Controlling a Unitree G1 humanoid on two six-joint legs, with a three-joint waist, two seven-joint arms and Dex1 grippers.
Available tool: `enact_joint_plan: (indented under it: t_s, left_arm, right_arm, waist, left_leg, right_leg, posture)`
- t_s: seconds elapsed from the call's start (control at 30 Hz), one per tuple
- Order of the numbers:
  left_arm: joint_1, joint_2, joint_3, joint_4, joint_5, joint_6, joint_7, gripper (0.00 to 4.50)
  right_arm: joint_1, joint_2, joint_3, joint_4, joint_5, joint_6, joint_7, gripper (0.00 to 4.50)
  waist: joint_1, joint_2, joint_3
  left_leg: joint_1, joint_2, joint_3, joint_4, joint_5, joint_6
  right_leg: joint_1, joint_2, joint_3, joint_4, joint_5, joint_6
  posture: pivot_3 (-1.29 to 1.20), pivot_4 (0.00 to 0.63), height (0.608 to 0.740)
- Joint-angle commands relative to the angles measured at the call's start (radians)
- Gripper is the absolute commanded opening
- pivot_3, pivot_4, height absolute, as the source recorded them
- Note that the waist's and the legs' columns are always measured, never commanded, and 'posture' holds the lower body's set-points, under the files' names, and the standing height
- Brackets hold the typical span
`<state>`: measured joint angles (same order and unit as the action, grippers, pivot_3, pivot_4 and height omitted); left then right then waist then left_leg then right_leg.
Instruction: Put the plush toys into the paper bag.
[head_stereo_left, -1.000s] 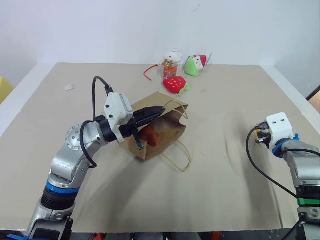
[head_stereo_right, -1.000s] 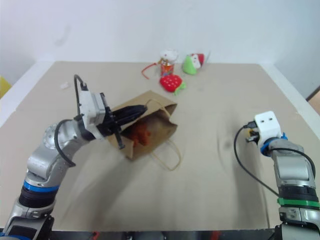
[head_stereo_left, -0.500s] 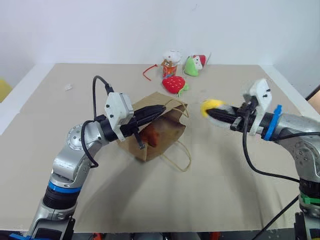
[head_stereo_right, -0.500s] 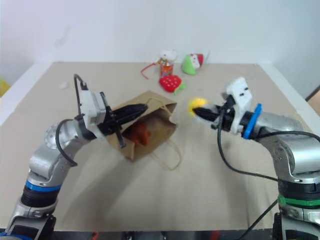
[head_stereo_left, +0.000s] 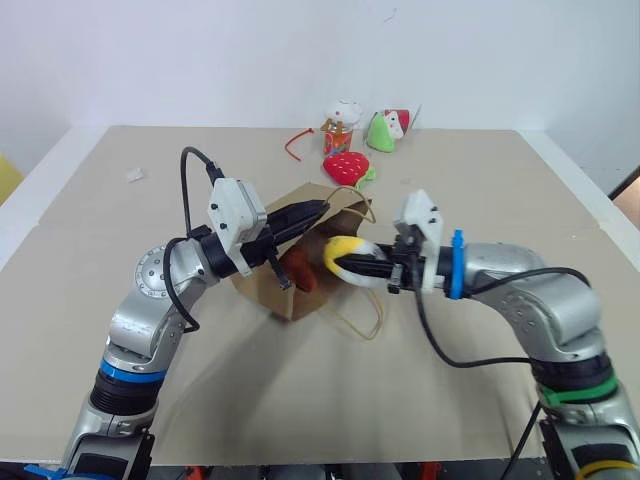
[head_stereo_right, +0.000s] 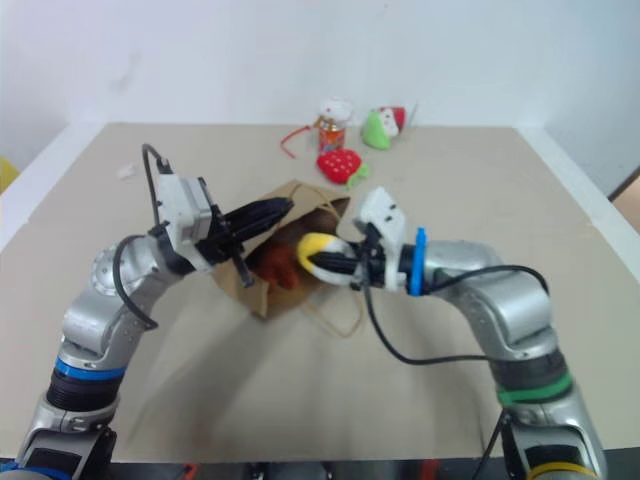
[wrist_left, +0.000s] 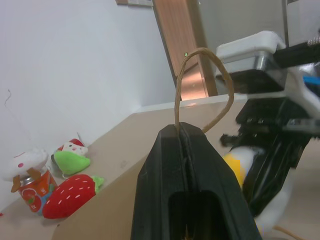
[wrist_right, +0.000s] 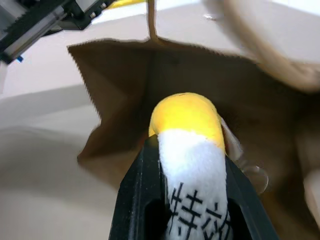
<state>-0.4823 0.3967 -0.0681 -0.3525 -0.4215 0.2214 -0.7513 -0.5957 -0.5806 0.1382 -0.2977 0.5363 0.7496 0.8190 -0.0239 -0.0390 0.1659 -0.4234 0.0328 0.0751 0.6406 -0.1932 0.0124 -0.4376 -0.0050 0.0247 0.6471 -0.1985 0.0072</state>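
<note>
The left gripper (head_stereo_left: 310, 207) pinches the kraft paper bag (head_stereo_left: 290, 295)'s twisted-cord handle (wrist_left: 201, 80). The right gripper (head_stereo_left: 345, 266) clamps the fuzzy white-and-yellow egg plush (head_stereo_left: 342, 251) at the bag's mouth; the brown squirrel plush (head_stereo_left: 300, 270) lies inside.

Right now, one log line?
left gripper: shut on bag handle | right gripper: holds egg plush at paper bag mouth
</note>
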Motion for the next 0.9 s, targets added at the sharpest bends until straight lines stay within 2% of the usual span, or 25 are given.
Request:
enact_joint_plan:
  t_s: [0.03, 0.1, 0.23, 0.3, 0.33, 0.37, 0.4, 0.43, 0.53, 0.57, 0.73, 0.83, 0.9]
  left_arm:
    - [-0.014, -0.003, 0.014, -0.032, -0.006, -0.011, 0.010, 0.00]
    - [-0.011, -0.003, 0.012, -0.036, -0.006, -0.009, 0.012, 0.00]
    - [-0.008, -0.004, 0.010, -0.046, -0.006, -0.003, 0.018, 0.00]
    - [-0.006, -0.001, 0.011, -0.052, -0.007, 0.000, 0.020, 0.00]
    - [-0.005, 0.001, 0.012, -0.055, -0.007, 0.001, 0.020, 0.00]
    - [-0.002, 0.003, 0.013, -0.057, -0.007, 0.002, 0.020, 0.00]
    - [0.000, 0.005, 0.014, -0.059, -0.008, 0.003, 0.021, 0.00]
    - [0.001, 0.005, 0.013, -0.060, -0.007, 0.004, 0.021, 0.00]
    - [0.004, 0.003, 0.009, -0.063, -0.005, 0.004, 0.023, 0.00]
    - [0.005, 0.003, 0.007, -0.063, -0.005, 0.004, 0.023, 0.00]
    - [0.000, 0.003, 0.005, -0.054, -0.005, 0.001, 0.026, 0.00]
    - [0.000, 0.001, 0.003, -0.050, -0.007, 0.000, 0.025, 0.00]
    - [-0.002, 0.001, -0.003, -0.046, -0.004, -0.005, 0.019, 0.00]
  right_arm:
    - [-0.070, 0.085, 0.057, 0.131, -0.128, -0.165, -0.044, 0.28]
    - [-0.101, 0.149, 0.086, 0.223, -0.196, -0.248, -0.081, 0.28]
    - [-0.112, 0.194, 0.131, 0.335, -0.297, -0.371, -0.085, 0.28]
    - [-0.111, 0.203, 0.130, 0.352, -0.313, -0.396, -0.072, 1.32]
    - [-0.110, 0.205, 0.124, 0.349, -0.308, -0.394, -0.062, 1.50]
    - [-0.106, 0.200, 0.120, 0.332, -0.294, -0.381, -0.043, 2.09]
    - [-0.100, 0.187, 0.114, 0.302, -0.277, -0.363, -0.021, 2.25]
    - [-0.093, 0.172, 0.107, 0.272, -0.262, -0.347, -0.002, 2.61]
    - [-0.074, 0.126, 0.074, 0.188, -0.230, -0.305, 0.031, 4.12]
    - [-0.069, 0.109, 0.063, 0.165, -0.226, -0.291, 0.033, 4.33]
    - [0.008, -0.019, -0.065, -0.032, -0.101, -0.122, 0.065, 4.33]
    - [0.032, -0.039, -0.095, -0.079, -0.070, -0.069, 0.042, 4.33]
    - [0.069, -0.092, -0.129, -0.099, -0.064, -0.046, 0.053, 4.33]
  waist:
    - [0.000, 0.000, 0.000]
    - [0.001, 0.000, 0.000]
    - [0.001, 0.000, 0.000]
    - [0.002, 0.000, 0.000]
    - [0.002, 0.000, 0.000]
    - [0.002, 0.000, 0.000]
    - [0.002, 0.000, 0.000]
    - [0.002, 0.000, 0.000]
    - [0.002, 0.000, 0.000]
    - [0.002, 0.000, 0.000]
    - [0.003, 0.000, 0.000]
    - [0.005, 0.000, 0.000]
    - [0.003, 0.000, 0.000]
  left_leg:
    - [0.000, 0.000, 0.000, 0.000, 0.000, 0.000]
    - [0.000, 0.000, 0.001, 0.000, 0.000, 0.000]
    - [-0.001, 0.000, 0.001, 0.000, 0.000, 0.000]
    - [-0.002, -0.002, 0.001, -0.001, 0.000, 0.000]
    - [-0.002, -0.002, 0.001, -0.001, 0.000, 0.000]
    - [-0.002, -0.002, 0.001, 0.000, 0.000, 0.000]
    - [-0.002, -0.002, 0.001, 0.000, 0.000, 0.000]
    - [-0.002, -0.002, 0.001, 0.000, 0.000, 0.000]
    - [-0.002, -0.001, 0.001, 0.000, 0.000, 0.000]
    - [-0.002, -0.001, 0.001, 0.000, 0.000, 0.000]
    - [-0.002, -0.001, 0.001, 0.000, 0.000, 0.000]
    - [-0.002, -0.001, 0.000, 0.000, 0.000, 0.000]
    - [-0.002, -0.001, 0.001, 0.000, 0.000, 0.000]
  right_leg:
    - [0.000, 0.000, 0.000, 0.000, 0.000, 0.000]
    - [-0.001, 0.000, 0.000, 0.000, 0.001, 0.000]
    - [-0.001, -0.001, 0.000, 0.001, 0.000, 0.000]
    - [-0.001, -0.002, 0.000, 0.000, 0.000, 0.000]
    - [-0.001, -0.003, 0.000, 0.000, 0.000, 0.001]
    - [-0.002, -0.003, 0.000, 0.000, 0.000, 0.001]
    - [-0.002, -0.003, 0.001, 0.000, 0.000, 0.001]
    - [-0.002, -0.003, 0.001, 0.000, 0.000, 0.001]
    - [-0.002, -0.002, 0.001, 0.000, 0.000, 0.001]
    - [-0.002, -0.002, 0.000, 0.001, 0.000, 0.001]
    - [-0.001, -0.002, 0.000, 0.001, 0.000, 0.000]
    - [-0.001, -0.003, 0.000, 0.000, 0.000, 0.000]
    - [-0.001, -0.003, 0.000, 0.000, 0.000, 0.001]
  posture:
    - [0.00, 0.150, 0.740]
    - [0.00, 0.150, 0.740]
    - [0.00, 0.150, 0.740]
    - [0.00, 0.150, 0.740]
    - [0.00, 0.150, 0.740]
    - [0.00, 0.150, 0.740]
    - [0.00, 0.150, 0.740]
    - [0.00, 0.150, 0.740]
    - [0.00, 0.150, 0.740]
    - [0.00, 0.150, 0.740]
    - [0.00, 0.150, 0.740]
    - [0.00, 0.150, 0.740]
    - [0.00, 0.150, 0.740]
